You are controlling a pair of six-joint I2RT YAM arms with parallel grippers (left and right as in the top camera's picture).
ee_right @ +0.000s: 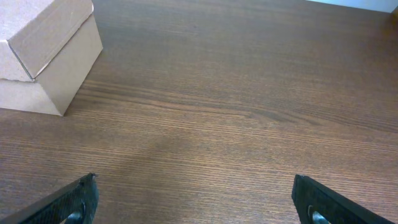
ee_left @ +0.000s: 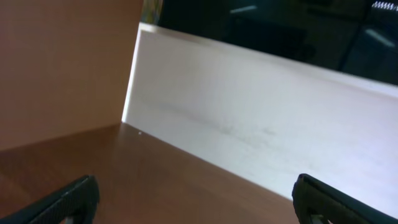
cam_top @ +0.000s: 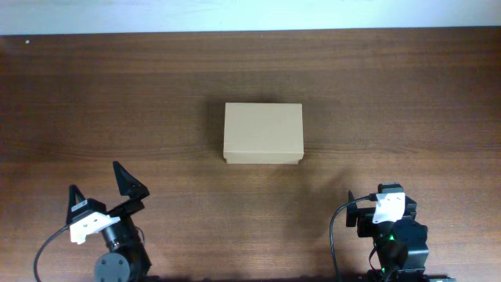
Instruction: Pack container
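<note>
Centrally on the tabletop [cam_top: 407, 86], the cardboard box [cam_top: 262, 133] was seen lying flat with its lid shut, well apart from both claws. The left claw [cam_top: 95, 177] was held wide open and empty by the near left corner. The right claw [ee_right: 196, 202] was likewise spread open and empty by the near right corner.

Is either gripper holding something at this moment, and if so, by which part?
Nothing is held. The left gripper and right gripper are open and empty; the cardboard box lies apart from both.
</note>
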